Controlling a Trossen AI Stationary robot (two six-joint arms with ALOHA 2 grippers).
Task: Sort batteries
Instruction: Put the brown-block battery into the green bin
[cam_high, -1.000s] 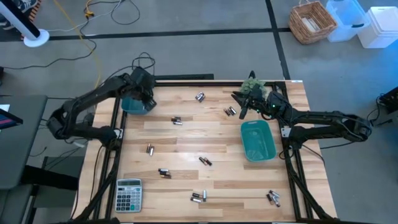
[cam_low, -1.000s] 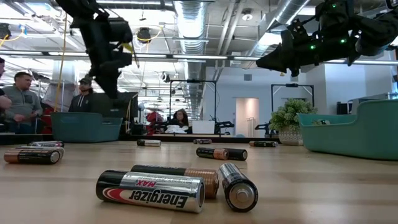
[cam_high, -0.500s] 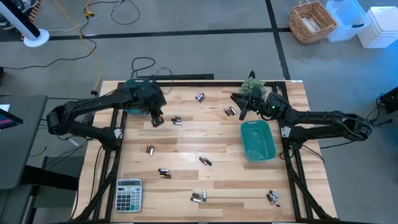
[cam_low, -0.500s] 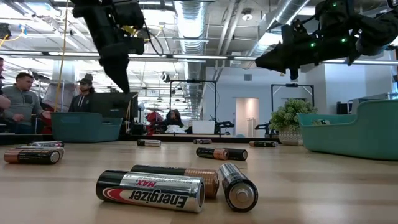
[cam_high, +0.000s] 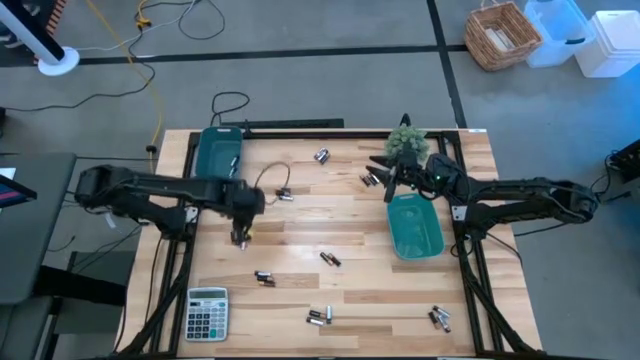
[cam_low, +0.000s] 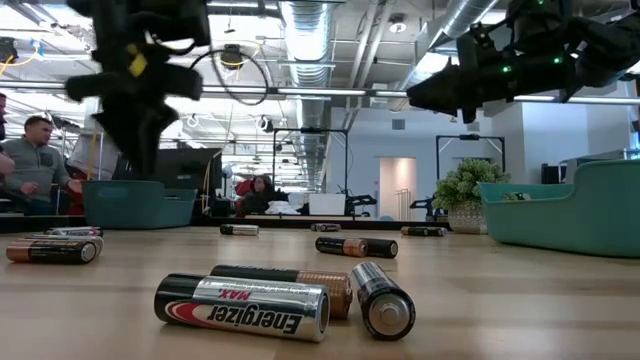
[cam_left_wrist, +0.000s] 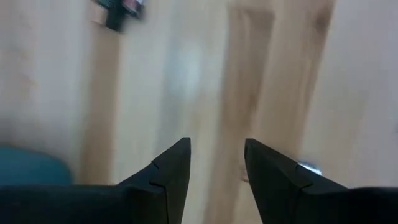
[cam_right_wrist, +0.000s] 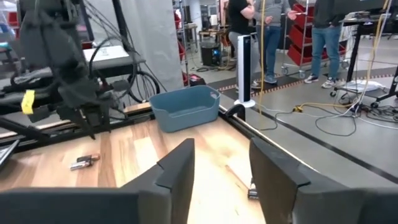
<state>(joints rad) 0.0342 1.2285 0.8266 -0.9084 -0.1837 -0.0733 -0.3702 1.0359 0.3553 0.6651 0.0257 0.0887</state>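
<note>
Wooden and wide, the surface holds my batteries, scattered all over it in ones and small bunches, from the far edge to the near one.

My left pincer hangs low over a pair of batteries on the left side. Its fingers are apart and hold nothing. I think this is where things can go wrong. Each battery is round and can roll. If I come down a bit off, one finger can push it away instead of catching it. It is also so small that my fingers may close on air.

My right pincer is by the far end of the green bin. Its fingers are apart too, with nothing between them. If it swings low, it can bump the bin or the little plant beside it.

The blue bin sits at the far left corner. A wrong-size battery dropped there spoils the sorting.

Some things I cannot see well. From above, my left pincer hides most of the pair under it. My left wrist view is blurry, so only a shiny bit shows beside one finger. I cannot see inside either bin. From up high, big and small batteries look alike.
</note>
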